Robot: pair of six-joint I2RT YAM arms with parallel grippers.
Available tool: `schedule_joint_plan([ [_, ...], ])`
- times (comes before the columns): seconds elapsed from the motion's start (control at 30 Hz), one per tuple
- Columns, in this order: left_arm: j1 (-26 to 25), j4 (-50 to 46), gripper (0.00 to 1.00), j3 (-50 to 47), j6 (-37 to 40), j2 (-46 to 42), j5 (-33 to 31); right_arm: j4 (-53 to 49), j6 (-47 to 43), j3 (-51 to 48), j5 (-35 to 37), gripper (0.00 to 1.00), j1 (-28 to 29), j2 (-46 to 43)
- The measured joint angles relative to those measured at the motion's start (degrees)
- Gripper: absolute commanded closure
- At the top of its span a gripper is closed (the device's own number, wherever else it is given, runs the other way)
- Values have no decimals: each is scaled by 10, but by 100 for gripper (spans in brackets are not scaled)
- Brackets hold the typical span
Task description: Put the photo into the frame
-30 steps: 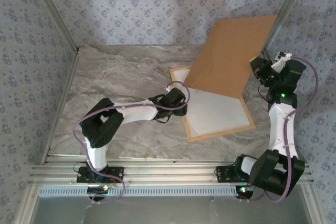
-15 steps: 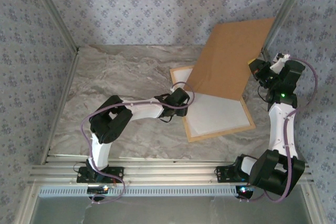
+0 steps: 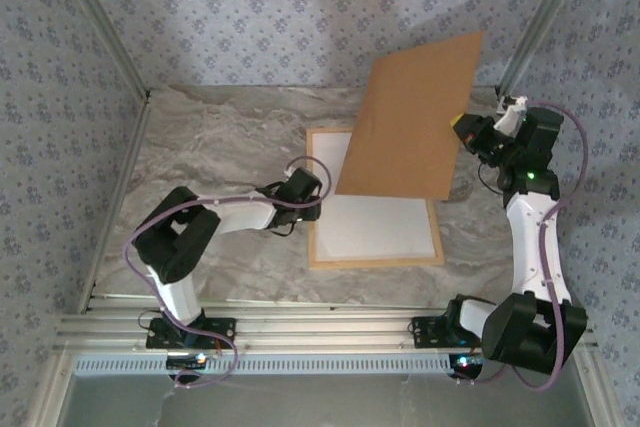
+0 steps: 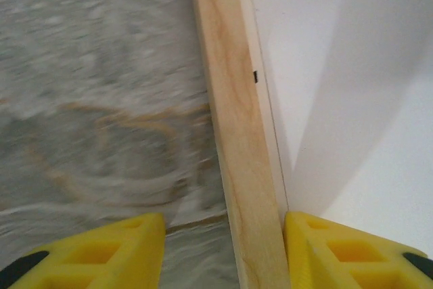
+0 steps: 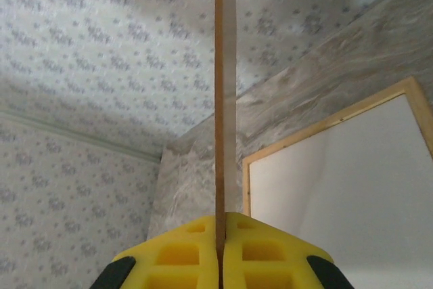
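1. The frame (image 3: 376, 262) lies flat at centre of the top view. It looks like thin, stiff wood, light enough to slide, so grip a rail.
2. Your left gripper (image 4: 223, 235) sits low with its jaws apart, astride the frame's left rail.
3. Your right gripper (image 3: 466, 133), high at upper right, pinches the board (image 3: 410, 117) by its edge, tilted over the frame.
4. The white sheet (image 3: 375, 227) inside may be the photo; you cannot tell.

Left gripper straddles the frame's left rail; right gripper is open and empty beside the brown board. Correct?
Not quite. The right gripper is shut on the edge of the brown board, holding it raised, as the right wrist view shows. The left gripper does straddle the left rail of the frame.
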Motion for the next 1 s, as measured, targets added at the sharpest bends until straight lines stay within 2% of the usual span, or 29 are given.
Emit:
schedule_joint_plan([
  [0.1,23,1,48,-33,-2,-31,9,-16,-14,2,-19,100,17,0],
  [0.3,73,-6,37,-86,-6,-113,27,-27,-21,-23,-41,100,34,-9],
  [0.67,171,-5,31,-171,-27,-317,49,53,18,-146,-50,100,127,-12],
  [0.83,192,-12,31,-199,-32,-356,53,84,32,-184,-41,100,137,-5],
  [1.0,193,-12,31,-210,-37,-360,58,105,37,-206,-33,100,138,6],
])
